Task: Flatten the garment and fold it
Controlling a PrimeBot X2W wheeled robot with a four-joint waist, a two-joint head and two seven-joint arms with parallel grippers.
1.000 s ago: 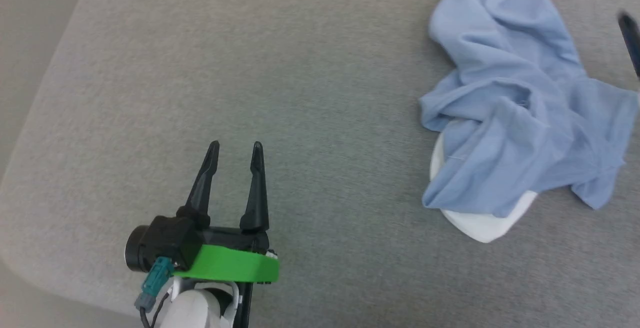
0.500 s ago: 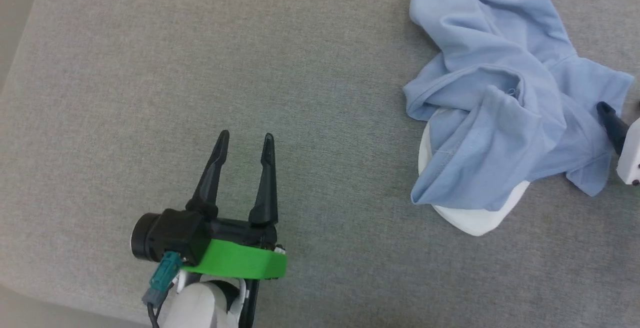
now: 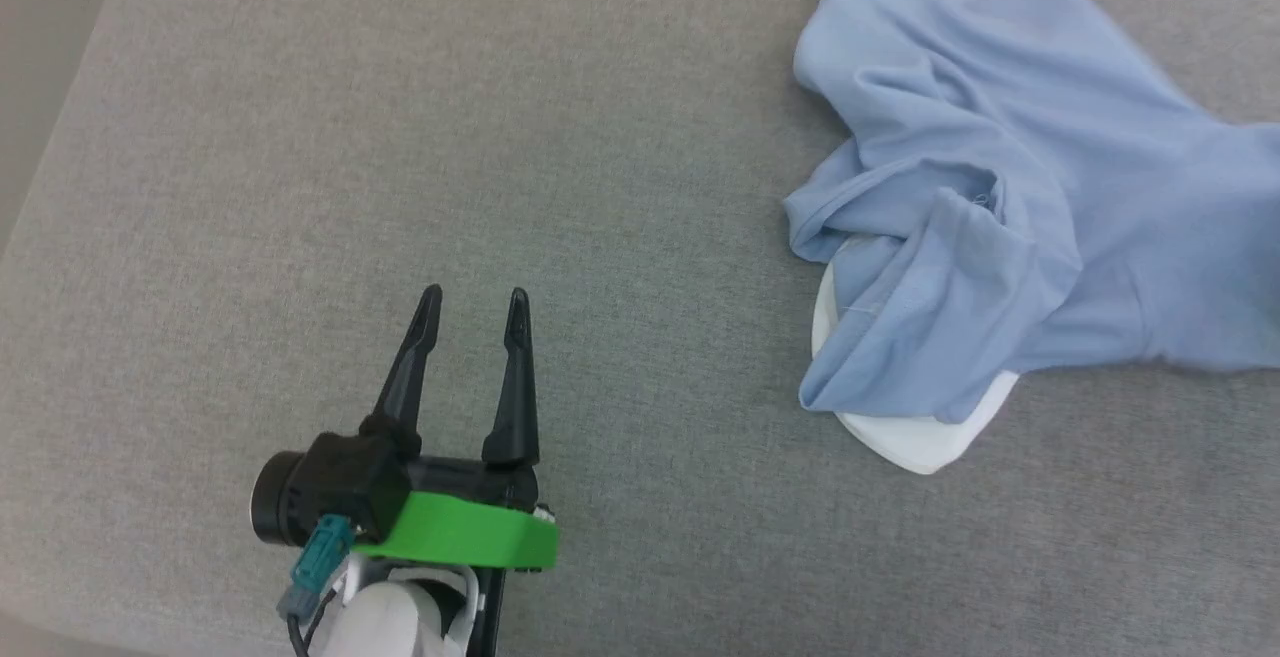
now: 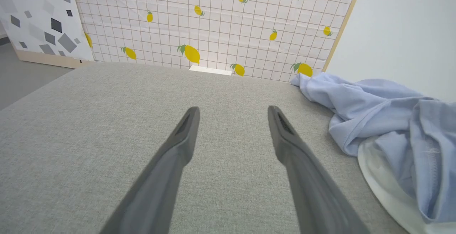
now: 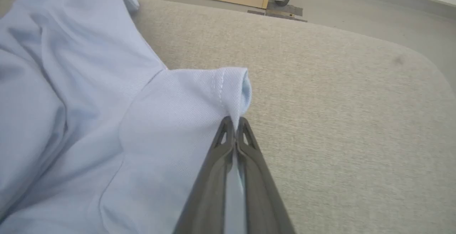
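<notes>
As the right gripper (image 5: 235,121) snaps shut, the shirt (image 3: 1000,187) is caught by its sleeve hem (image 5: 222,84).
Low in the head view, the left gripper (image 3: 473,295) hangs over the grey cushion (image 3: 600,137) with its fingers spread and empty, well apart from the cloth. Further up on the right the shirt lies crumpled, with a white panel (image 3: 915,437) peeking out at its lower edge. Its right side, bunched short a moment ago, now runs out to the frame's right edge. In the right wrist view the two fingers are pressed together on the stitched hem. Flattening looks to be just starting, and folding is a long way off.
</notes>
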